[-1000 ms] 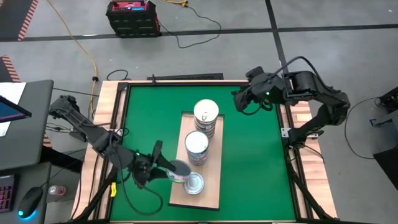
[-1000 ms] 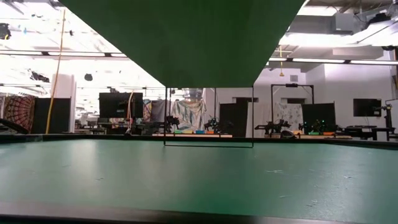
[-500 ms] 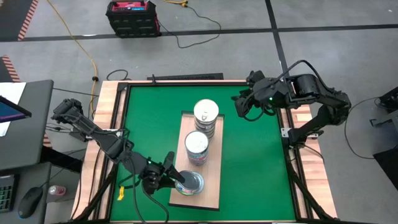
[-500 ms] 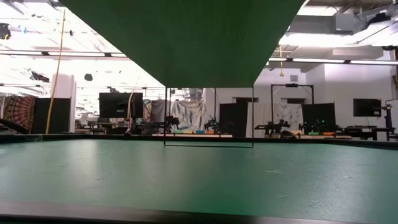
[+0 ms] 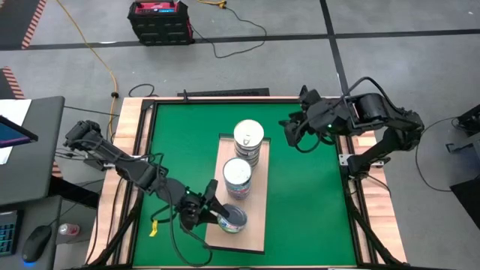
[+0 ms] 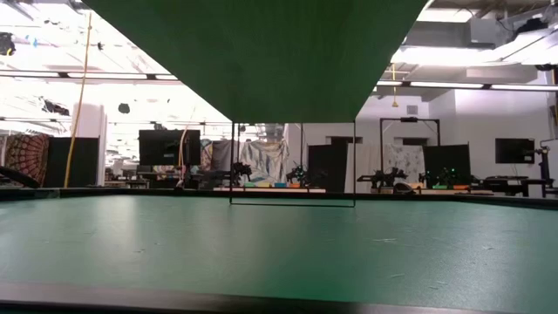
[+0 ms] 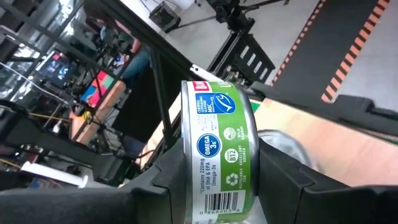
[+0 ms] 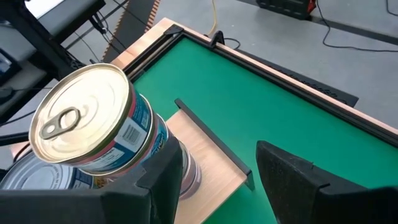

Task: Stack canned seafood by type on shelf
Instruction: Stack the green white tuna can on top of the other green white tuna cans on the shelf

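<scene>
Two tall stacks of short round metal tins (image 5: 248, 139) already stand on the long pale wooden shelf board (image 5: 256, 234). Since a second ago the left gripper (image 5: 211, 211) has shifted only a little over the board's near end, still clamped on a green-labelled silver tin (image 7: 221, 155), so placing looks close. The right gripper (image 5: 291, 131), jaws apart and empty, waits off the board's far corner.

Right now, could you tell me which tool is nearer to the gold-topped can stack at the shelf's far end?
Right. The right tool hovers open just beside the gold-topped stack; the left tool grips a green-labelled can at the shelf's near end.
</scene>
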